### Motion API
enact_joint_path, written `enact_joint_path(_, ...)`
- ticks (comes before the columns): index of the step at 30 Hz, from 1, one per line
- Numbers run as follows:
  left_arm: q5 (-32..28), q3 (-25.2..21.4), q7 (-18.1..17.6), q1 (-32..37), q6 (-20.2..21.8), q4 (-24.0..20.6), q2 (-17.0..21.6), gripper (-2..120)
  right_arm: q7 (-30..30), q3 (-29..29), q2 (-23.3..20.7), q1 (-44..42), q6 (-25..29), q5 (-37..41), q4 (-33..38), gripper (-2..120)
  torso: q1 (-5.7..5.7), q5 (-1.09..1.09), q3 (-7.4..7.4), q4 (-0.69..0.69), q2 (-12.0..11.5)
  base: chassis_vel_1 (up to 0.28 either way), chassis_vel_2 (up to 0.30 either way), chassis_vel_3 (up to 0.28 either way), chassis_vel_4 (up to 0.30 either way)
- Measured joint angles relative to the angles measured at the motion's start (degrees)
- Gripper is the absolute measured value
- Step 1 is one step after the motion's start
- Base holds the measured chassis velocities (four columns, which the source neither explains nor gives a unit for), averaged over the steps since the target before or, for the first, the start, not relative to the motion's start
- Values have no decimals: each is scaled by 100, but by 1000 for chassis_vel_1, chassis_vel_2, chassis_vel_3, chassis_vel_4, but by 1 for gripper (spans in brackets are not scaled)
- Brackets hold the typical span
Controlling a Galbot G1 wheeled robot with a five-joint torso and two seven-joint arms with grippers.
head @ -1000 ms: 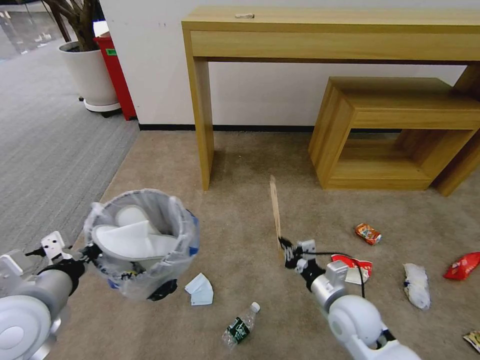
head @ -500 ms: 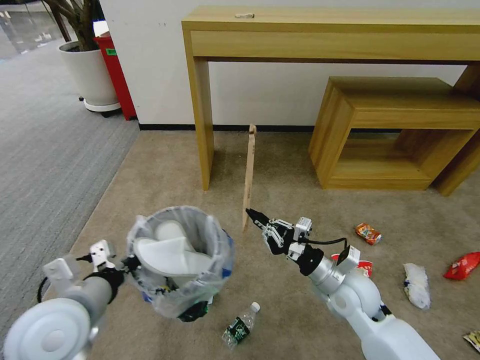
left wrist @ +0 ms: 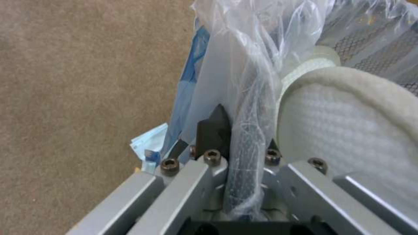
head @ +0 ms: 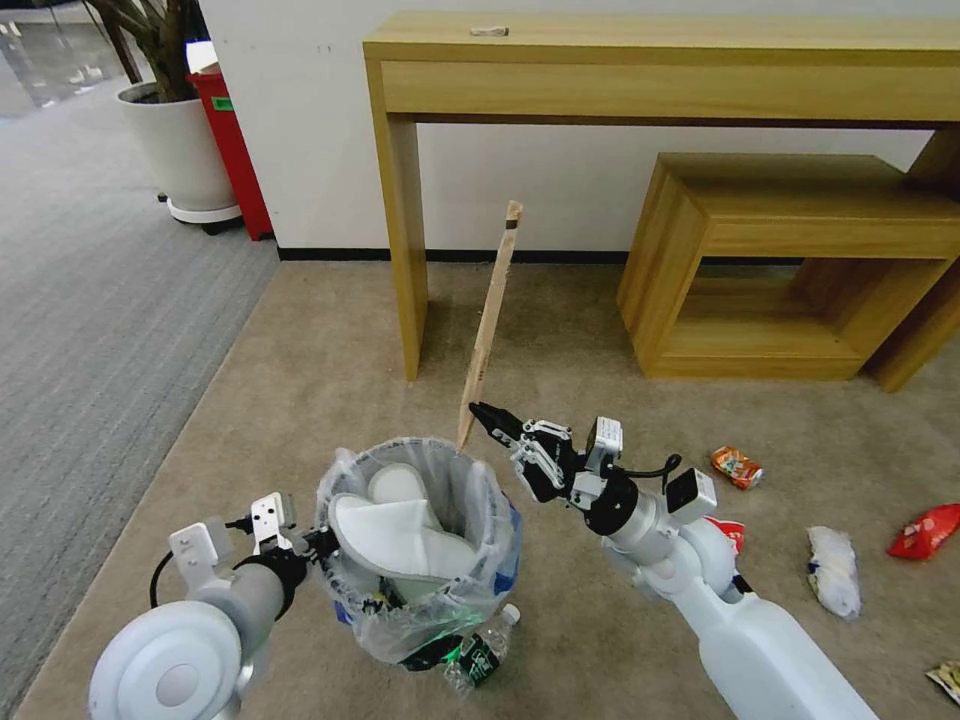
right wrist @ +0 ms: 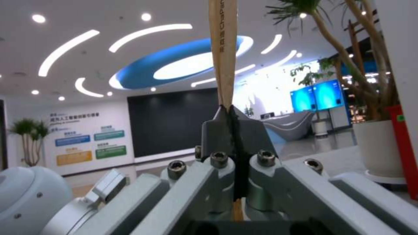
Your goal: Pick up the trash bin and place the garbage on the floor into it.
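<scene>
The left gripper (head: 318, 541) pinched the rim of the trash bin (head: 425, 560) and held it above the floor (head: 330, 360), with two white slippers (head: 400, 525) inside the bag. The right gripper (head: 487, 417) had its jaws pressed together on the lower end of the folded brown paper bag, which stood almost upright just beside the far rim of the bin. A bottle (head: 480, 655) lay on the carpet, partly under the bin.
</scene>
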Motion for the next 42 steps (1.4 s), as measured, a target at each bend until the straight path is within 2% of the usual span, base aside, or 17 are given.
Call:
enact_joint_path(15, -190, -8, 32, 16, 0, -163, -4, 1, -274, -55, 96, -59, 75, -590, -288, 0, 0, 0, 0, 0, 0, 0, 0, 0, 0)
enact_joint_path(21, -224, -49, 35, 72, 0, -276, 0, 1, -391, 44, -48, -59, 239, -1025, -421, 0, 0, 0, 0, 0, 0, 0, 0, 0, 0)
enact_joint_path(28, -217, -67, 36, 113, 0, -328, -8, 1, -394, 95, -164, -50, 258, -1105, -439, 1, 0, 0, 0, 0, 0, 0, 0, 0, 0)
enact_joint_path(30, -214, -68, 36, 117, 0, -330, -9, 1, -392, 98, -172, -50, 258, -1108, -439, 3, 0, 0, 0, 0, 0, 0, 0, 0, 0)
enact_joint_path(33, -200, -77, 36, 144, 0, -354, -23, 1, -378, 108, -222, -52, 248, -1110, -431, 20, 0, 0, 0, 0, 0, 0, 0, 0, 0)
enact_joint_path(35, -200, -78, 36, 147, 0, -357, -24, 1, -376, 109, -231, -52, 245, -1110, -431, 22, 0, 0, 0, 0, 0, 0, 0, 0, 0)
enact_joint_path(36, -198, -88, 37, 159, 0, -375, -27, 1, -343, 117, -276, -55, 229, -1104, -430, 30, 0, 0, 0, 0, 0, 0, 0, 0, 0)
enact_joint_path(37, -198, -88, 37, 159, 0, -375, -27, 1, -343, 117, -276, -55, 229, -1104, -430, 30, 0, 0, 0, 0, 0, 0, 0, 0, 0)
enact_joint_path(40, -198, -123, 39, 162, 0, -390, -28, 1, -258, 133, -333, -60, 205, -1074, -411, 45, 0, 0, 0, 0, 0, 0, 0, 0, 0)
enact_joint_path(42, -199, -133, 40, 162, 0, -393, -26, 1, -251, 140, -340, -60, 201, -1067, -405, 48, 0, 0, 0, 0, 0, 0, 0, 0, 0)
